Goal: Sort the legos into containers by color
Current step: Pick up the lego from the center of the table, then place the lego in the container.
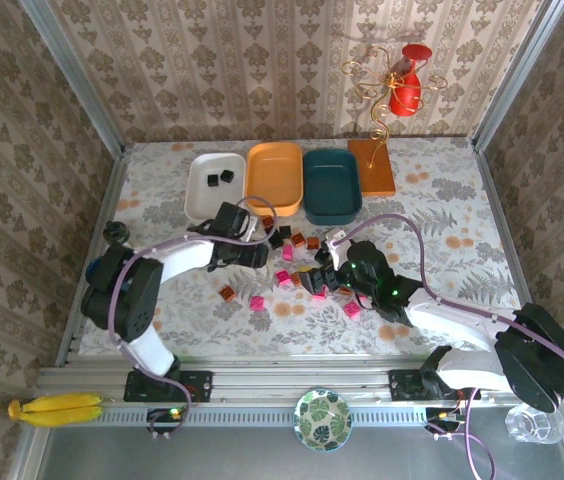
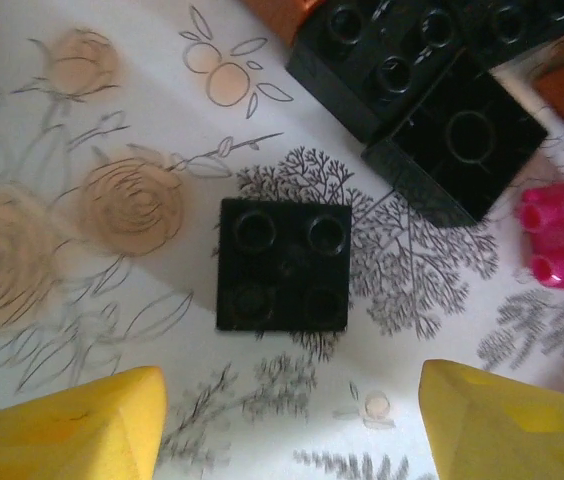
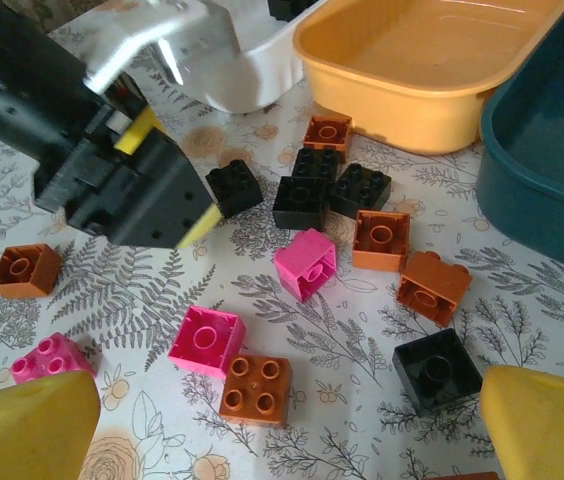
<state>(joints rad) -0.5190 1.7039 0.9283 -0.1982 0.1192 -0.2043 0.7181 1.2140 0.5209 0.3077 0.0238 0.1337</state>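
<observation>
small square black plastic lego (image 2: 283,265), free edges, ahead of released left gripper (image 2: 290,425), bare floral table (image 2: 92,330) leftwards, right gripper (image 3: 290,430) spread open

black brick (image 2: 282,265); pink brick (image 3: 305,262); orange-brown brick (image 3: 255,387); white tray (image 1: 202,205); orange-yellow tray (image 1: 274,178); dark teal tray (image 1: 332,185); tablecloth (image 1: 442,220) white, grey ferns, peach roses; fingers (image 2: 62,425) yellow; wallpaper (image 1: 212,60) beige, floral damask; vase (image 1: 407,92) red, 1 o'clock

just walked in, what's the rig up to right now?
Colour sorting is under way. The white tray holds two black bricks; the orange tray and teal tray hold none yet. The left tool hovers open over a loose black brick on the table. The right tool is open above the mixed pile of black, pink and orange bricks, gripping nothing.
</observation>
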